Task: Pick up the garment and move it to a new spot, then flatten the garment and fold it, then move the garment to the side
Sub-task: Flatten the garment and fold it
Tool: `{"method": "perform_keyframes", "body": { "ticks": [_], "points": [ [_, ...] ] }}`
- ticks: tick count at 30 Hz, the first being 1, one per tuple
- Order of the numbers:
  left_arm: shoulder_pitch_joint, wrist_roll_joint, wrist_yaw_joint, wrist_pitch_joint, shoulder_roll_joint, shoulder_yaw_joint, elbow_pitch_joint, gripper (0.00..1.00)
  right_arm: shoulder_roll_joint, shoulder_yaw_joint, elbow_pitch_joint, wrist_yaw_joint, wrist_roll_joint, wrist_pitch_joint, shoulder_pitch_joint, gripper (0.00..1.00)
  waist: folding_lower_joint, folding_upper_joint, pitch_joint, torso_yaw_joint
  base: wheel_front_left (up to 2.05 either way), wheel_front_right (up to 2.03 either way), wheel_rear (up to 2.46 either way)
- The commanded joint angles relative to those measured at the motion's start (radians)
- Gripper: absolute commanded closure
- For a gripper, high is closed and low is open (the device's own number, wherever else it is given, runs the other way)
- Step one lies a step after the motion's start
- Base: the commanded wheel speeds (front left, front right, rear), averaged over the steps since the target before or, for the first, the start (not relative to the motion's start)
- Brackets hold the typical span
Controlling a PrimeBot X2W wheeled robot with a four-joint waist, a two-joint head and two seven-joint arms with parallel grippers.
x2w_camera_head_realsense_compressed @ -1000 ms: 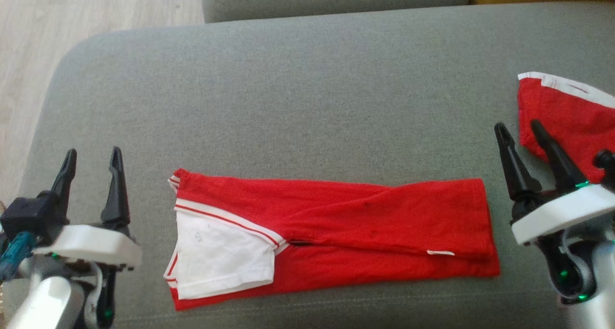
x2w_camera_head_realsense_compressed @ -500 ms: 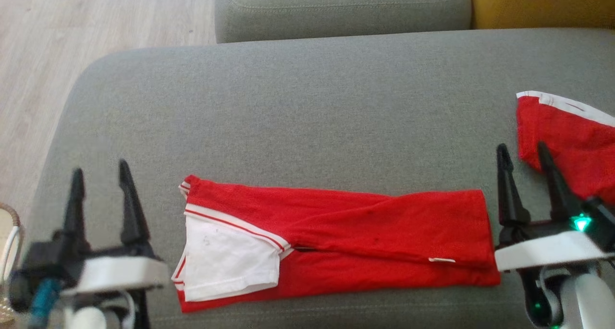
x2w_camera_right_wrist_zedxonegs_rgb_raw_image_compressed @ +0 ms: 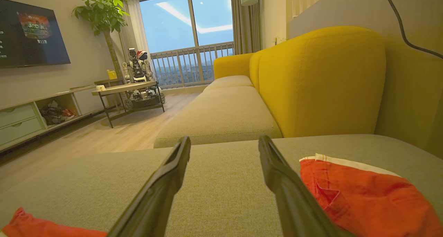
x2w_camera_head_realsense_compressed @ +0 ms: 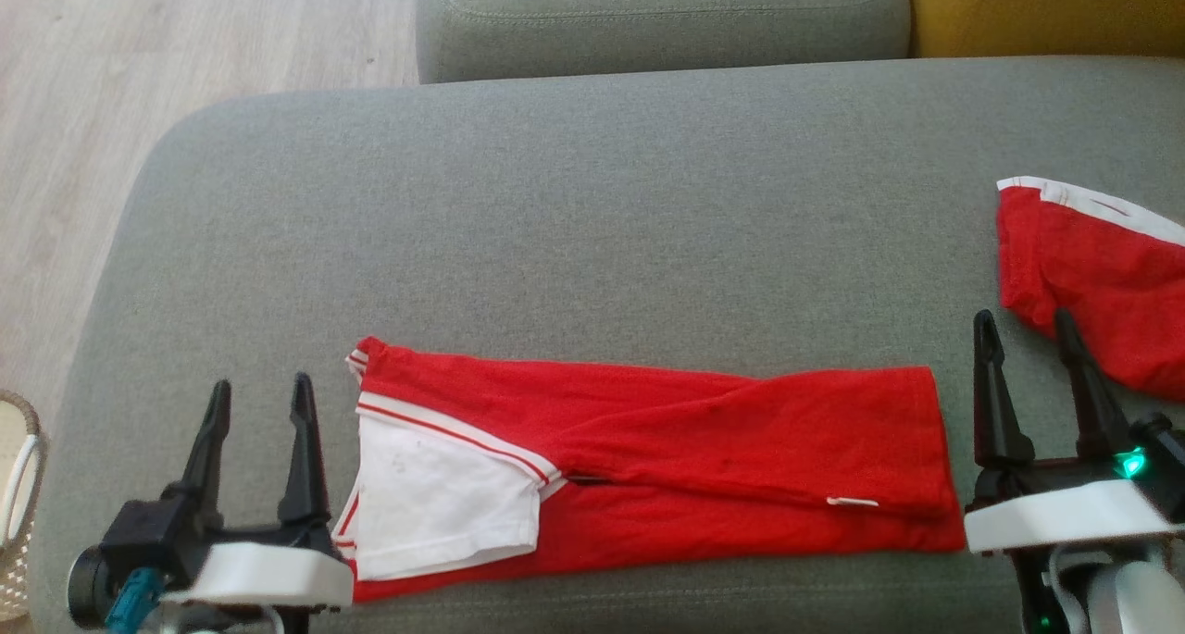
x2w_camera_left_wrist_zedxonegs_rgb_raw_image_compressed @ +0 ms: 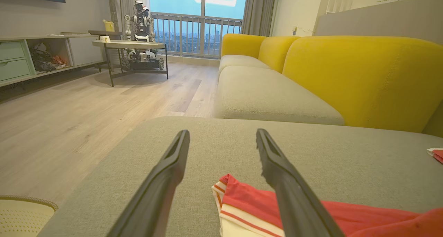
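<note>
- The garment (x2w_camera_head_realsense_compressed: 704,449), red with a white panel at its left end, lies folded into a long flat band on the grey sofa cushion (x2w_camera_head_realsense_compressed: 592,199). It sits close to the cushion's near edge and runs along it.
- My left pincer (x2w_camera_head_realsense_compressed: 261,386) is released, fingers apart and grasping nothing. It stands at the near edge just beside the garment's left end. I cannot tell whether a finger touches the cloth.
- My right pincer (x2w_camera_head_realsense_compressed: 1023,319) is also released and grasping nothing. It stands just beside the garment's right end, towards the cushion's near right corner.
- A second red piece (x2w_camera_head_realsense_compressed: 1092,264) with white trim lies at the cushion's right edge, apart from the garment and close to the right pincer's fingers.
- A woven basket (x2w_camera_head_realsense_compressed: 20,495) stands off the cushion's left end, on the wooden floor (x2w_camera_head_realsense_compressed: 139,51).
- A yellow backrest (x2w_camera_right_wrist_zedxonegs_rgb_raw_image_compressed: 322,81) rises behind the cushion's far right corner.
</note>
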Motion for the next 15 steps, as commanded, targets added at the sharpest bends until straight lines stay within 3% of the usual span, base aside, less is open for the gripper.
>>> {"method": "perform_keyframes", "body": {
  "ticks": [1,9,15],
  "points": [
    [-0.043,0.010,-0.006,-0.006,-0.004,0.045,-0.027,0.00,-0.005,0.018,-0.039,0.000,0.003,-0.010,-0.019,0.00,0.0000,0.0000,-0.001,-0.001,0.00,0.00,0.00],
    [-0.049,0.035,-0.038,-0.006,-0.020,0.072,-0.009,0.00,-0.005,0.020,-0.023,0.000,0.013,-0.010,-0.016,0.00,0.0000,0.0000,0.001,-0.004,0.00,0.00,0.00],
    [-0.048,0.052,-0.051,-0.006,-0.024,0.062,0.014,0.00,-0.005,0.022,0.059,0.000,0.013,-0.010,-0.010,0.00,0.0000,0.0000,0.012,-0.002,0.00,0.00,0.00]
  ]
}}
